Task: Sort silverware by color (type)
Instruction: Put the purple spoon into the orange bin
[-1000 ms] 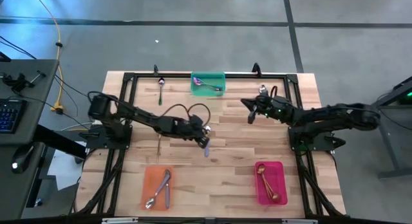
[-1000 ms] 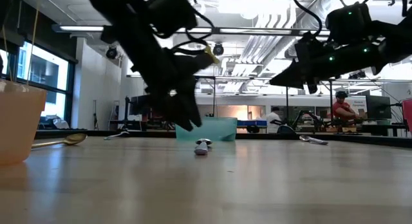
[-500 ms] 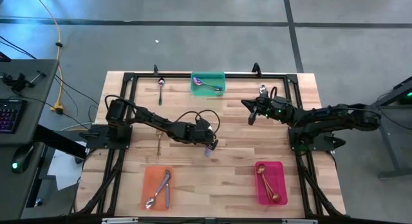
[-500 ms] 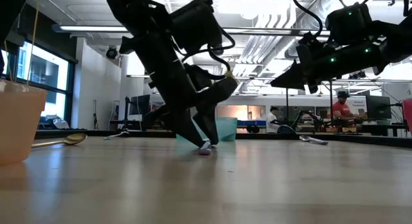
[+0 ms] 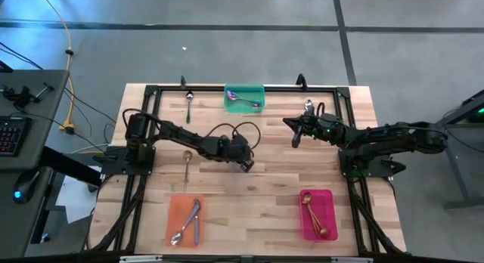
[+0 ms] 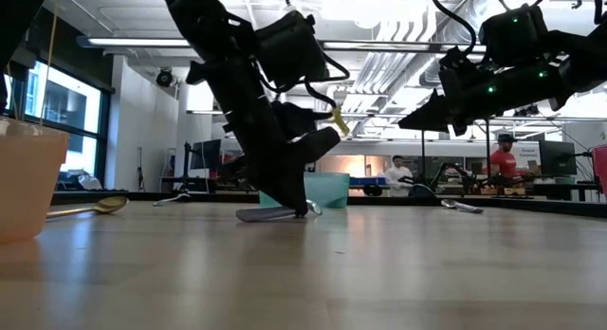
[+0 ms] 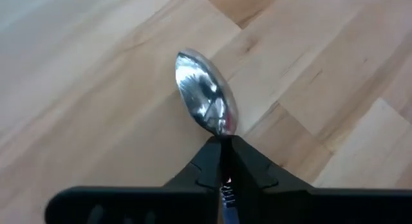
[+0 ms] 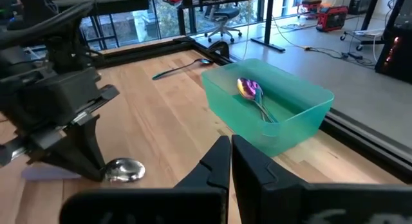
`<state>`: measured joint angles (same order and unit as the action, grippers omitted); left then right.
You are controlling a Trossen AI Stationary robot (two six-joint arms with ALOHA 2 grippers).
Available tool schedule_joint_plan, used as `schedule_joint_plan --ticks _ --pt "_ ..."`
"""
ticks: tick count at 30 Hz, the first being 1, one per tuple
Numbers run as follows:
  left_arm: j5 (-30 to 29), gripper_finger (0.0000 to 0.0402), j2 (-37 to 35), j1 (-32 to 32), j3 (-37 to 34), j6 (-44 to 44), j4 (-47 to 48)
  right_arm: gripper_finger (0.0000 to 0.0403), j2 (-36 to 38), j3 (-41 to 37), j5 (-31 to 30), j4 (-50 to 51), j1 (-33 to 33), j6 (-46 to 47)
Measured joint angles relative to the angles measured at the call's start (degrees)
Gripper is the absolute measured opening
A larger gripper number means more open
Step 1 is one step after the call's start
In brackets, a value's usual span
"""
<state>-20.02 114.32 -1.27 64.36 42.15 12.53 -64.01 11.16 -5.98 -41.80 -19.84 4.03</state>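
The left gripper (image 7: 223, 161) is down at the table's middle, jaws clamped on the neck of a silver spoon (image 7: 206, 102) whose bowl rests on the wooden table (image 7: 96, 69). The step in hand looks like the pickup; next comes a lift and a carry, probably to the orange tray (image 5: 184, 218), where similar spoons lie. Farther off, the right gripper (image 8: 230, 161) hovers with jaws together, near the green tray (image 8: 283, 118).

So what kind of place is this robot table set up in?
Probably a robotics lab or open workshop: exposed ceiling pipes, workbenches with people behind, and a keyboard desk beside the table.
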Motion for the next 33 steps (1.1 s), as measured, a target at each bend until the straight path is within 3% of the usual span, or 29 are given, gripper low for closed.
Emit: schedule_joint_plan --ticks 6,16,20,26,33 --pt "6.2 0.0004 -2.6 1.2 -0.2 -5.8 2.6 0.0 0.0 0.0 0.0 0.0 0.0 -0.6" --pt "7.7 0.0 -16.0 -3.2 -0.3 -1.1 16.6 0.0 0.0 0.0 0.0 -0.1 0.0 -1.5" --pt "8.9 0.0 -22.2 -7.1 -0.3 6.3 20.9 0.0 0.0 0.0 0.1 0.0 0.0 -1.5" --pt "9.5 0.0 -29.5 -16.5 -0.2 25.5 29.2 0.0 0.0 0.0 0.2 0.0 0.0 -1.5" --pt "7.9 0.0 -28.9 -32.8 -0.2 48.4 35.4 0.0 0.0 0.0 0.2 0.0 0.0 -1.5"
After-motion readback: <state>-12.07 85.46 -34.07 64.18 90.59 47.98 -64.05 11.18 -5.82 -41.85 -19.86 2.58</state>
